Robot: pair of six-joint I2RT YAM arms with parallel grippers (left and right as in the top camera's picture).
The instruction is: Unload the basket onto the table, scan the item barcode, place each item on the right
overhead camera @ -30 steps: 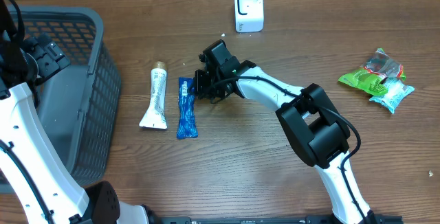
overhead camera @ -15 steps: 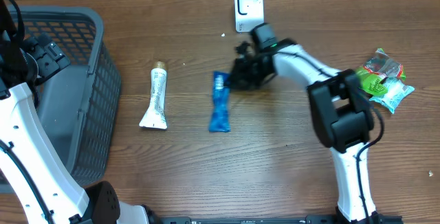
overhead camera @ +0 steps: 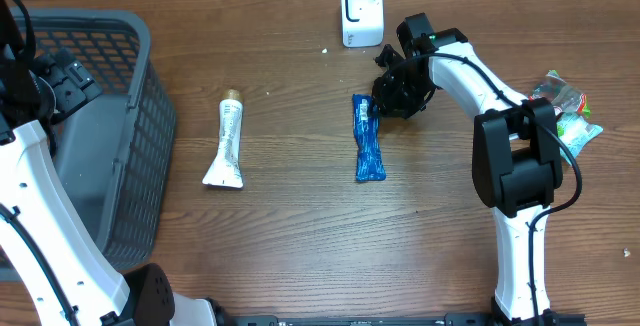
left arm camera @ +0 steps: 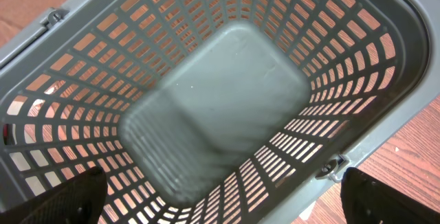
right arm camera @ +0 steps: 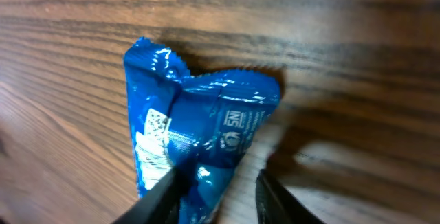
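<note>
A blue snack packet [overhead camera: 368, 138] lies flat on the wooden table, below and slightly right of the white barcode scanner [overhead camera: 361, 12] at the table's back. My right gripper [overhead camera: 392, 101] sits at the packet's upper end. In the right wrist view the packet [right arm camera: 199, 121] has its body between the fingers, against the left finger with a gap to the right one, so the right gripper [right arm camera: 220, 196] stands open. My left gripper [left arm camera: 220, 196] hangs wide open over the grey basket [left arm camera: 385, 100] and holds nothing.
A white tube [overhead camera: 227, 146] lies left of the packet. The grey mesh basket [overhead camera: 140, 116] fills the left side of the table. Green and pale packets [overhead camera: 555, 116] lie at the right edge, near the right arm's elbow.
The right gripper has carried the blue packet from beside the white tube rightwards to below the scanner, and its jaws have parted. The left arm has not moved.
</note>
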